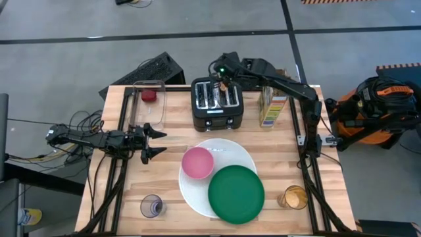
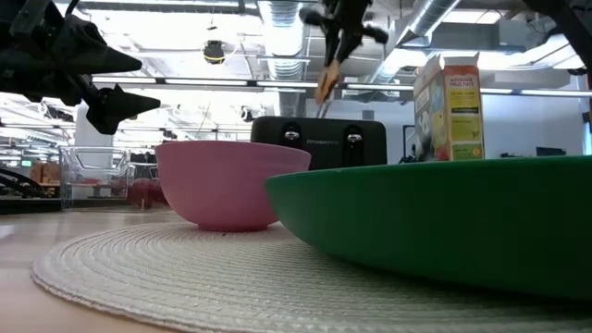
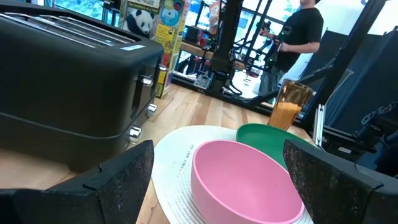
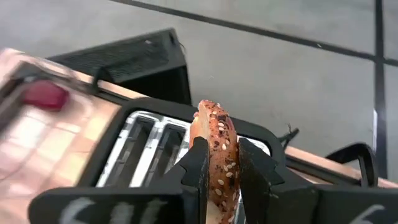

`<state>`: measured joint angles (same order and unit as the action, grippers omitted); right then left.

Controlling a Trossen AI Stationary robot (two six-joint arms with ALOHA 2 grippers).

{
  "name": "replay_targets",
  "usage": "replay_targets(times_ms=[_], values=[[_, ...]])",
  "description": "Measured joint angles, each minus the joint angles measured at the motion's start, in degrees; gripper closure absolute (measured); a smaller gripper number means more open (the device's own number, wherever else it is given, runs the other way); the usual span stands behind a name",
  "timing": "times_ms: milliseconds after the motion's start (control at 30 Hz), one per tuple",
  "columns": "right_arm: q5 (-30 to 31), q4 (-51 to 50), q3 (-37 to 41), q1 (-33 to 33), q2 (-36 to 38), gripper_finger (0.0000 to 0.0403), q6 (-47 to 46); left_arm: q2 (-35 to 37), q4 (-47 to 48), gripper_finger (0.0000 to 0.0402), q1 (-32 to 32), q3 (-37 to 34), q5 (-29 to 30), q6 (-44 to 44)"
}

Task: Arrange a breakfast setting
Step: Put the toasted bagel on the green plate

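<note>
Bagel point(image 4: 217, 155), light, stiff and probably crumbly, is hanging edge-up over the toaster point(image 1: 218, 104), the right gripper point(image 4: 219, 167) pinching its rim, while the left gripper point(image 1: 155, 143) is waiting spread wide, empty, beside the plate point(image 1: 231, 150)

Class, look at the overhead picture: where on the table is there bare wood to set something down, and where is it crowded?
Bare wood lies between the toaster and the white plate, and along the front edge between the purple glass and the plate. It is crowded where the pink bowl and green plate sit on the white plate.
</note>
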<state>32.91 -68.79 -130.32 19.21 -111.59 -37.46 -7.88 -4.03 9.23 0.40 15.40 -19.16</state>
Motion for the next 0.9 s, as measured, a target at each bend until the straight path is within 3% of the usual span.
replay_targets(times_ms=[100,567,900], values=[[-0.05,-1.59,-4.81,-1.03,0.00,0.0322,2.36,0.01,0.01,0.0058,0.00,0.00,-0.01,-0.02],[-6.69,0.02,-3.24,0.17,12.79,0.0322,8.34,0.00,0.02,0.0058,0.00,0.00,-0.13,-0.04],[-17.88,0.15,-3.22,1.81,19.63,0.0321,16.03,0.00,0.01,0.0058,0.00,-0.01,0.99,-0.15]])
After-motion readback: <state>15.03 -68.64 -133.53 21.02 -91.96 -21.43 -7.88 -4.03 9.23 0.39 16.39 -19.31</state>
